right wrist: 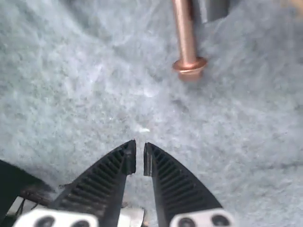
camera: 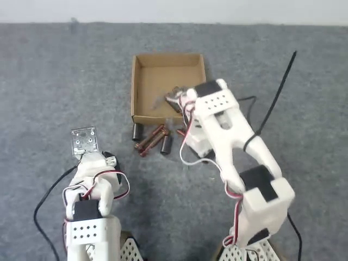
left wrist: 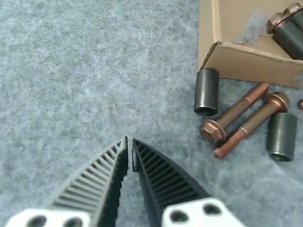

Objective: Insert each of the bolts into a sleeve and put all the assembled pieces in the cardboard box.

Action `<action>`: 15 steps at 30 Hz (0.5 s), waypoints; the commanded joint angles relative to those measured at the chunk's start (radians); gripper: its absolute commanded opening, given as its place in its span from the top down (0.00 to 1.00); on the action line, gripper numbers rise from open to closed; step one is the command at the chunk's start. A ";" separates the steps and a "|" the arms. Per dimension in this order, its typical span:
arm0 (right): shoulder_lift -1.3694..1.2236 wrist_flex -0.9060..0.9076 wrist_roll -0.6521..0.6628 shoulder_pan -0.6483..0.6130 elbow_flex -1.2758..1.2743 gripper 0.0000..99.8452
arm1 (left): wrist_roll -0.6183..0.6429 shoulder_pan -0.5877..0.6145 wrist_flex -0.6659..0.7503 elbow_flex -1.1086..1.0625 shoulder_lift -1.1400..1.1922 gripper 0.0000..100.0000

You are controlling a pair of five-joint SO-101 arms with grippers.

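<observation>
Left arm [camera: 89, 185] sits folded low at the near left of the grey worktop [camera: 60, 76], wrist aimed toward the parts pile. Left claw [left wrist: 130, 142] is pressed together, empty, hovering over bare carpet short of the parts.

Pile lies just in front of the cardboard box [camera: 135, 87]. Counted left to right:
- one dark sleeve [left wrist: 207, 91], next to the box's front wall near its corner
- two copper bolts lying side by side, the upper bolt [left wrist: 234, 113] and the lower bolt [left wrist: 251, 124]
- a second sleeve [left wrist: 282, 136], right of the bolts

That makes two loose sleeves. A third bolt [camera: 180, 131] pokes out from under the right arm, mostly hidden.

Inside the box there is at least one assembled piece [left wrist: 284, 28], a bolt head on a dark sleeve. The exact count is unclear, as it is cropped in the left wrist view and covered by the arm from above.

Right arm [camera: 228, 130] is stretched forward, wrist over the box's front right corner, hiding its own tip from above. Right claw [right wrist: 139, 153] is nearly together with a thin slit, gripping nothing, near the third bolt's head, not touching.
</observation>
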State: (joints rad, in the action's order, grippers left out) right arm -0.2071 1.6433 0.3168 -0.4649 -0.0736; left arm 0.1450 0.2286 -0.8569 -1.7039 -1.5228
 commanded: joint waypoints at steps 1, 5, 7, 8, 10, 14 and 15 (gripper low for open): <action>0.154 -0.136 0.011 -0.022 -0.147 0.99 | -0.008 0.008 0.025 0.012 -0.018 0.99; 0.251 -0.366 0.014 -0.015 -0.293 0.99 | -0.008 0.008 0.023 0.012 -0.018 0.99; 0.271 -0.461 0.017 -0.004 -0.336 0.99 | -0.008 0.008 0.023 0.012 -0.018 0.99; 0.269 -0.498 0.017 -0.001 -0.342 0.99 | -0.008 0.008 0.023 0.012 -0.018 0.99; 0.254 -0.552 0.031 0.001 -0.342 0.99 | -0.008 0.008 0.023 0.012 -0.018 0.99; 0.186 -0.601 0.140 0.002 -0.311 0.91 | -0.008 0.008 0.023 0.012 -0.018 0.99; 0.160 -0.601 0.158 0.005 -0.292 0.89 | -0.008 0.008 0.023 0.012 -0.018 0.99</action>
State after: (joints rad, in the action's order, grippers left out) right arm -0.0230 1.0664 0.4089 -0.4741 -0.4143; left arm 0.1450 0.2286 -0.8569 -1.7039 -1.5228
